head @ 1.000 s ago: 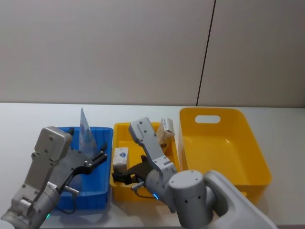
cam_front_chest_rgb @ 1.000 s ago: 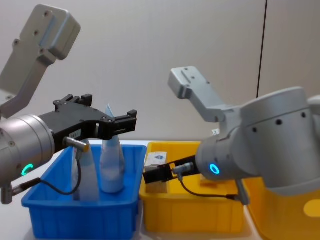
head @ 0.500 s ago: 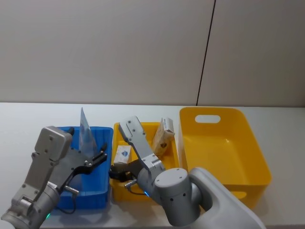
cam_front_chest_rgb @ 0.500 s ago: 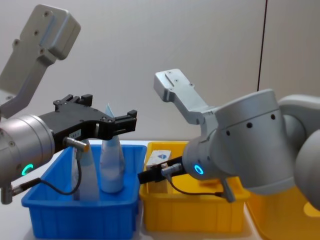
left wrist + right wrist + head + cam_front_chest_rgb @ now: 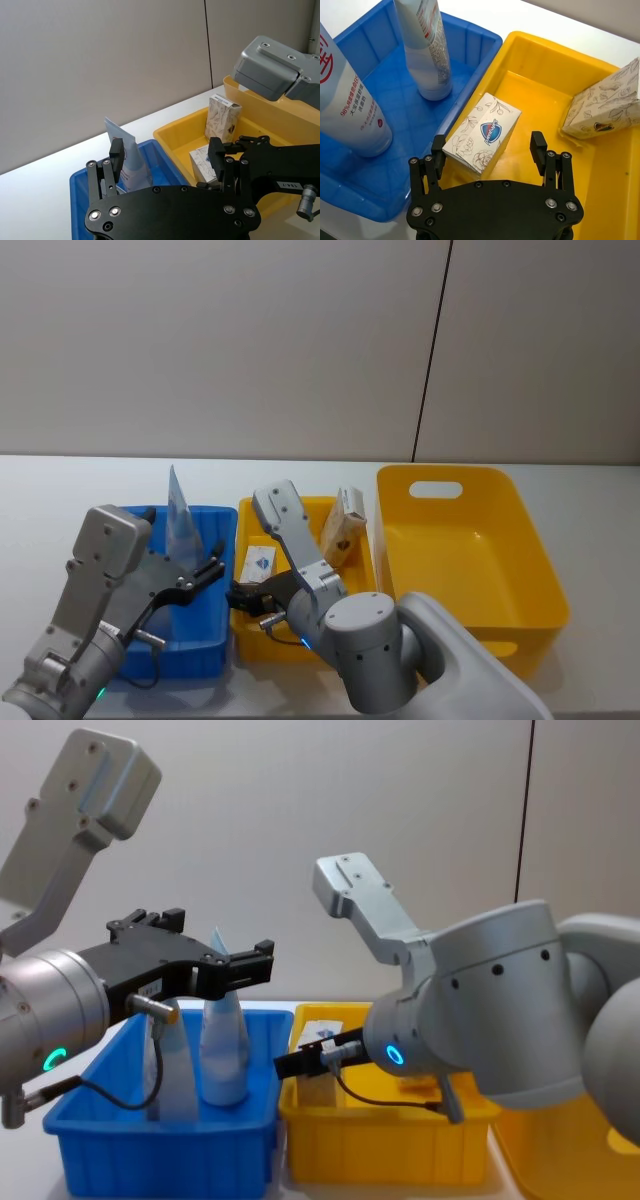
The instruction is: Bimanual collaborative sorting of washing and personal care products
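1. Leftmost, nothing has changed: the left tool [image 5: 205, 575] stays above the blue bin [image 5: 215, 515] at the lower left of the head view. Its fingers are spread wide and hold nothing. Two squeeze tubes [image 5: 427, 45] stand upright in that bin on their caps, crimped tips up, so that part of the sorting looks done.

2. Centrally, the change is the right arm. A second ago its tool sat slightly more to the right; it has since moved a little left and settled, with only a small shift in the last half second. The right tool [image 5: 488, 142] now hangs over the small yellow bin [image 5: 545, 45], right above the white carton [image 5: 482, 131].

3. Notably, the right tool's fingers are wide open, and the carton stands tilted in the bin between them in the right wrist view. One finger is close to a corner of the carton and the other stands clear. I cannot tell whether either one touches it, and nothing is gripped yet. I judge that the carton is the next pick.

4. Further right in the same bin, the beige packet [image 5: 607, 107] leans against the wall, untouched.

5. Rightmost, the large yellow bin [image 5: 470, 540] sits on the desk [image 5: 80, 480].
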`<action>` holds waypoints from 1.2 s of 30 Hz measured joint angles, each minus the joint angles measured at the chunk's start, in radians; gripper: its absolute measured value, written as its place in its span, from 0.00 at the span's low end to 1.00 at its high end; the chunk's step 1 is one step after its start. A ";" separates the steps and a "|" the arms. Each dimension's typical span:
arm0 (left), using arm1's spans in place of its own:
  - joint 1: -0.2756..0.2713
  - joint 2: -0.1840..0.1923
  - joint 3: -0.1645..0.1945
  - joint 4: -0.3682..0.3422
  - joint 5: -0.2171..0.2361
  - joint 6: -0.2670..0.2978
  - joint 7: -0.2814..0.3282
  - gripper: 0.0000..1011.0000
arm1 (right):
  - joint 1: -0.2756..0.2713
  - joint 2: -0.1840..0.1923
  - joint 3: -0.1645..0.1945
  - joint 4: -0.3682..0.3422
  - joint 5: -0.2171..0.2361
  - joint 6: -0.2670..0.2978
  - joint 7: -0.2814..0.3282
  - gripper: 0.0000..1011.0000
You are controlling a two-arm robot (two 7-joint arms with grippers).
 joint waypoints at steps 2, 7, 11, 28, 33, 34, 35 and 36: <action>0.000 0.000 0.000 0.000 0.000 0.000 0.000 0.99 | -0.005 -0.003 0.009 0.000 0.006 -0.007 0.001 0.99; 0.000 0.000 0.000 0.000 0.000 0.000 0.000 0.99 | -0.015 -0.012 0.035 0.008 0.027 -0.027 0.011 0.99; 0.000 0.000 0.000 0.000 0.000 0.000 0.000 0.99 | -0.021 -0.018 0.051 0.019 0.042 -0.044 0.023 0.99; 0.000 0.000 0.000 0.000 0.000 0.000 0.000 0.99 | -0.027 -0.037 0.079 0.064 0.060 -0.106 0.054 0.99; 0.000 0.000 0.000 0.000 0.000 0.000 0.000 0.99 | -0.026 -0.039 0.078 0.068 0.049 -0.121 0.052 0.99; 0.000 0.000 0.000 0.000 0.000 0.000 0.000 0.99 | -0.025 -0.040 0.077 0.069 0.044 -0.125 0.051 0.99; 0.000 0.000 0.000 0.000 0.000 0.000 0.000 0.99 | -0.024 -0.041 0.076 0.070 0.042 -0.127 0.049 0.99; 0.000 0.000 0.000 0.000 0.000 0.000 0.000 0.99 | -0.023 -0.041 0.075 0.070 0.039 -0.129 0.047 0.99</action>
